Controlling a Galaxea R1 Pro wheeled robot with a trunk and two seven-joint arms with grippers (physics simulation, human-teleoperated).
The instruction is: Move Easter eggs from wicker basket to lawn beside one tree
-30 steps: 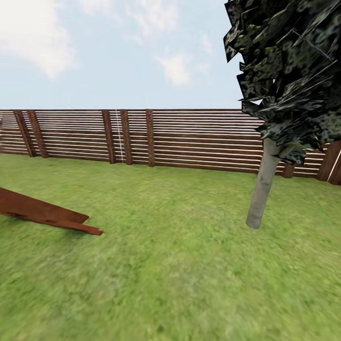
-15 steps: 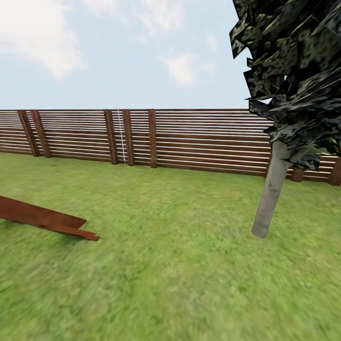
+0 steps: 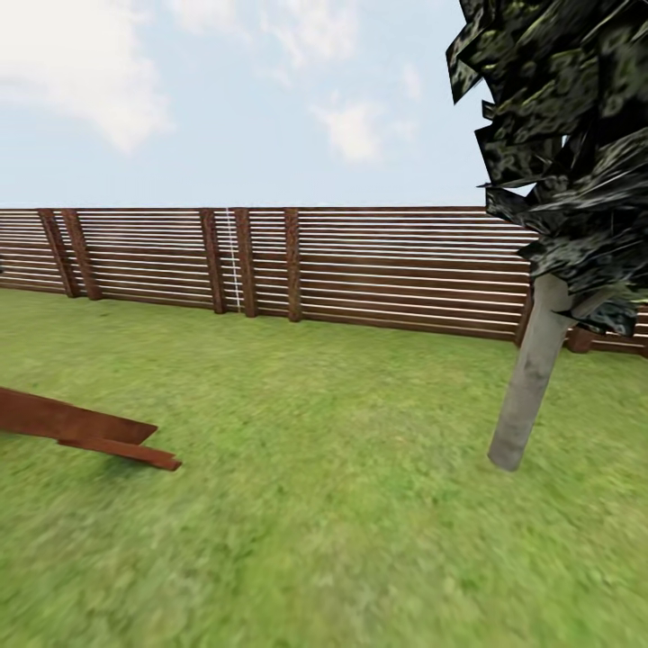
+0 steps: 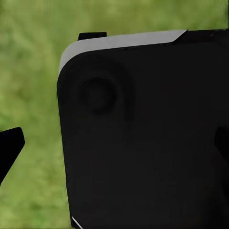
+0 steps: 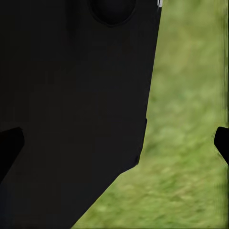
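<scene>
While you face the tree (image 3: 533, 387), its trunk leaning right above the lawn (image 3: 324, 504), I cannot tell either gripper's state.

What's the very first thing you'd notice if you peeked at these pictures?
Probably the tree at the right of the head view, with its pale leaning trunk and dark, jagged, mottled crown against the sky. Next comes the long brown slatted fence running across the back of the lawn. A reddish-brown plank lies on the grass at the left.
</scene>
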